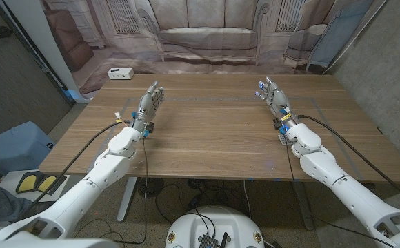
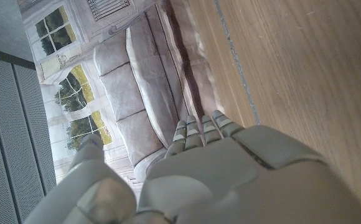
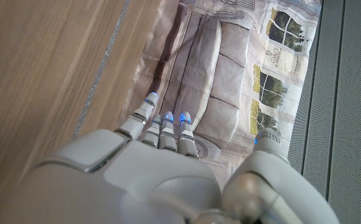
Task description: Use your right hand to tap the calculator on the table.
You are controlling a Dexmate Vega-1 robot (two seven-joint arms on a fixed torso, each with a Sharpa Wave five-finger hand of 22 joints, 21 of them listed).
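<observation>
Calculator is the thing to be tapped, yet it can be made out only in part. The wooden table (image 1: 214,138) carries two loose objects, the calculator, partly hidden under the right wrist, and a small white box (image 1: 121,73) at the table's far left corner, just inside the edge. It is rectangular and low, with a few dark marks on its top. It is too small in the head view to say whether those are keys, but it is not the calculator.

Behind the table's far edge hangs a printed backdrop (image 1: 207,31) showing a sofa and windows.

The right hand (image 1: 274,100) stands on its edge over the table's right half, fingers straight and slightly apart, holding nothing. The right wrist view shows the same hand (image 3: 137,168) with fingers reaching toward the far edge. The left hand (image 1: 150,103) stands likewise over the table's left half, fingers extended and empty.

The calculator lies below the right wrist, on the table's right half. Judging by its look, it is light, stiff plastic that would skid on the smooth wood. A tap needs no hold, only a gentle fingertip straight down on its flat top.
</observation>
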